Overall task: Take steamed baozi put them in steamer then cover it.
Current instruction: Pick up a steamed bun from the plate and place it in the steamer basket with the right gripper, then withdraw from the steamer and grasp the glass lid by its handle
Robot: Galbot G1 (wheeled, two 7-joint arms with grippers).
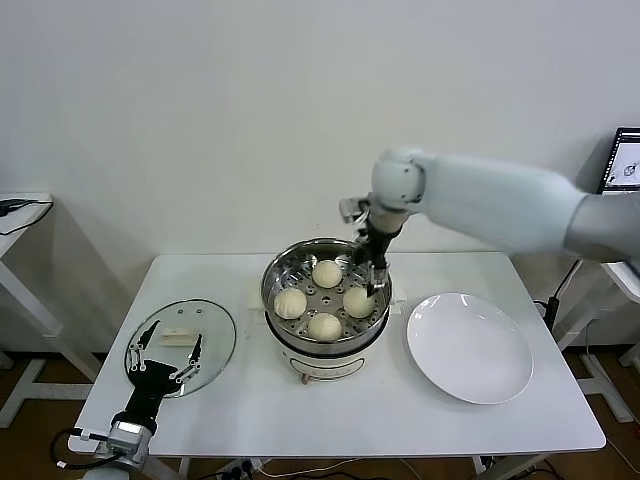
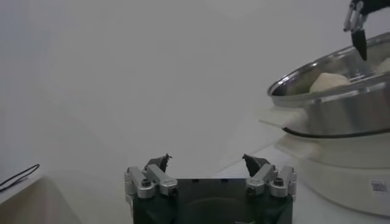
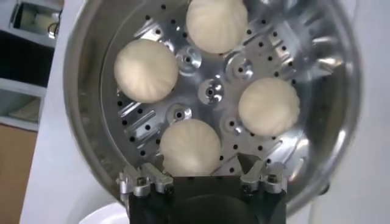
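Clear glass with a metal rim: the cover (image 1: 182, 345) lies flat on the left part of the white worktop (image 1: 340, 420), its white handle facing up. The left tool (image 1: 166, 352) hovers at the near edge of that cover, its fingers (image 2: 159, 163) spread wide and gripping nothing.

At the middle of the worktop stands the steamer (image 1: 326, 335), shiny steel on a white base, uncovered. All four steamed baozi (image 1: 326, 273) sit on its perforated tray, one toward the back, one to the left, one to the right and one at the front, each apart from the others; the right wrist view shows them ringed around the tray's centre.

The right tool (image 1: 375, 268) reaches down over the steamer's right rim, just above the right-hand bun. Its fingers (image 3: 253, 163) stand wide apart and empty, one on each side of the nearest bun in its own wrist view.

Farther right, an empty white plate (image 1: 470, 347) rests on the worktop, just beside the steamer.
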